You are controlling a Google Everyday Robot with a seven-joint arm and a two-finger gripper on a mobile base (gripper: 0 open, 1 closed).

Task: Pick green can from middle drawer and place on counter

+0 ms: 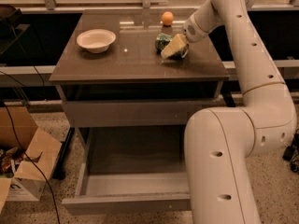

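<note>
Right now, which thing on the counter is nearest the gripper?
The green can, right at the gripper; the orange ball and white bowl sit farther off.

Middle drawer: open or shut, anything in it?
Open: the drawer is pulled out, its visible inside bare. The can is up on the counter, gripper at it.
</note>
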